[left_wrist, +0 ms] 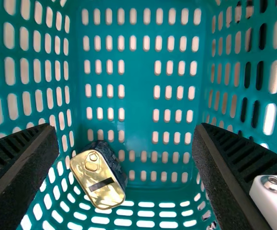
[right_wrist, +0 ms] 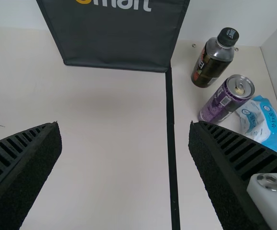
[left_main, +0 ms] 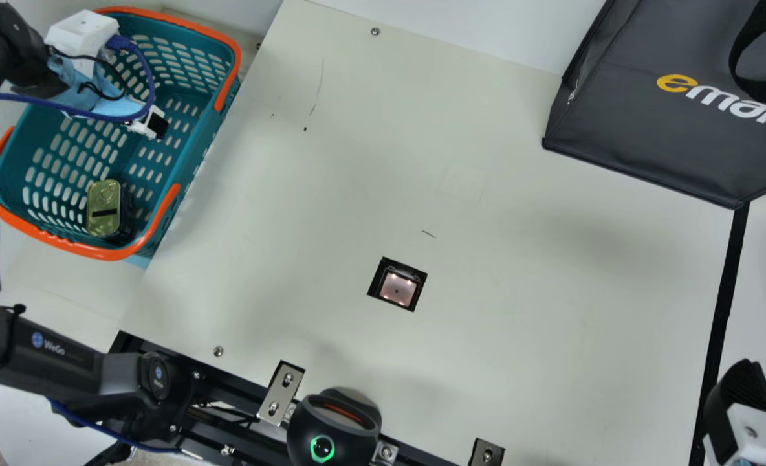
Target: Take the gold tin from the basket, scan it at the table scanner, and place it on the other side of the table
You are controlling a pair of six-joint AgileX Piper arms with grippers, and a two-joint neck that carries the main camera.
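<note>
Two hazards seem likeliest from here, and both begin in the teal basket (left_main: 59, 244), where the gold tin (left_main: 103, 223) sits at one end, its gold face showing and its dark side facing the basket's middle. The left tool (left_wrist: 125, 128) hangs inside the basket, its ribbed fingers spread wide with nothing between them, and the tin lies off to one side of that gap rather than centred in it. If the tool goes down without shifting over and turning to suit the tin, one finger could land on the lid or catch in the basket's perforated wall, tipping the tin or dragging the basket along. A hold on one corner alone might let the smooth metal swivel, and it could slip on the way over the rim or face the wrong way at the scanner (left_main: 397, 288) set in the bench (left_main: 519, 213). The right tool (right_wrist: 124, 125) is released as well, wide open above the bench by the black strip (left_main: 722, 310), touching nothing. Past that strip stand a bottle (right_wrist: 215, 62) and a purple can (right_wrist: 222, 103), beside a blue-and-white packet (right_wrist: 260, 122); a careless set-down there might knock them.
</note>
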